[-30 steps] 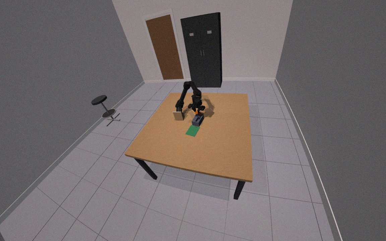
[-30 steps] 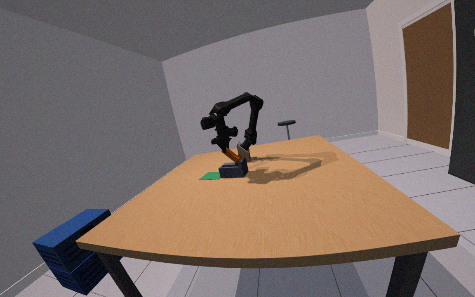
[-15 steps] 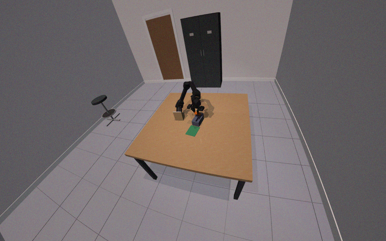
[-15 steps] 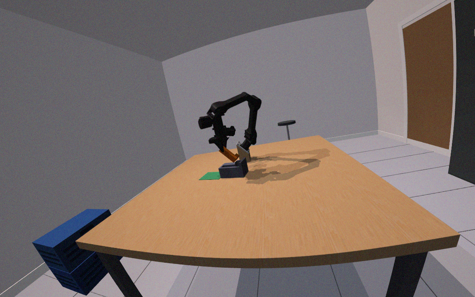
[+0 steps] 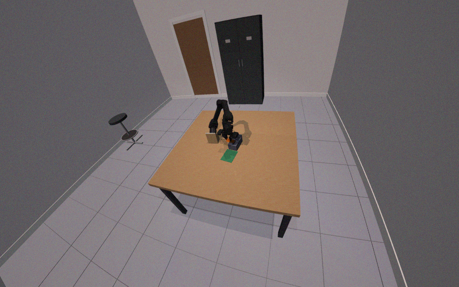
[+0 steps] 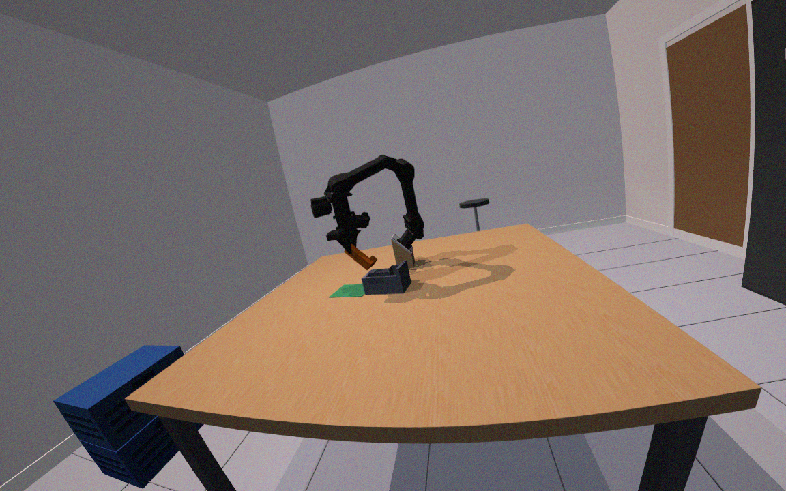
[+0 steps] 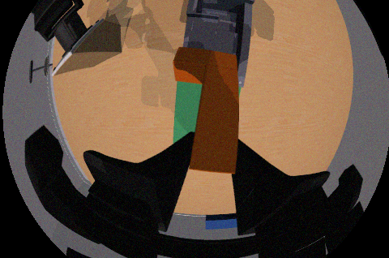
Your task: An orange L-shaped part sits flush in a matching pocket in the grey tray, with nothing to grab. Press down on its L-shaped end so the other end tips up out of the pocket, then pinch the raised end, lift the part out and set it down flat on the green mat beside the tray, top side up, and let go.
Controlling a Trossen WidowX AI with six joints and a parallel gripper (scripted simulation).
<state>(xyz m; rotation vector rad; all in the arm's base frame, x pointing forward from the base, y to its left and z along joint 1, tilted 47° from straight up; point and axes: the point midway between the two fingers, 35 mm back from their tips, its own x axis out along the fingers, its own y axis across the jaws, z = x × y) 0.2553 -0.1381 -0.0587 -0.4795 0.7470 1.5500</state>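
1. Top: tray [image 5: 235,145] [image 6: 383,284] [image 7: 212,36] nearer the counter's [image 5: 259,178] [image 6: 445,366] left edge than right; mat [image 5: 229,156] [image 6: 346,292] [image 7: 187,104] on its near-edge side.
2. Exterior: gripper [image 5: 232,138] [image 6: 351,249] [image 7: 213,139] grips orange part [image 5: 228,140] [image 6: 360,257] [image 7: 219,128], tilted, above tray.
3. Wrist: straight end pinched. Lift-out looks done; carrying in hand. Next: over mat, level, lower, release.

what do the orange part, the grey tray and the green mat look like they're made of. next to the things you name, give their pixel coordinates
Orange part [image 6: 359,256] [image 7: 216,128]: probably matt plastic; even colour, crisp edges.
Grey tray [image 6: 382,284] [image 7: 212,36]: maybe plastic or painted metal; smooth, dull walls.
Green mat [image 5: 229,156] [image 6: 346,291] [image 7: 186,100]: material unclear; flat, thin, shineless.
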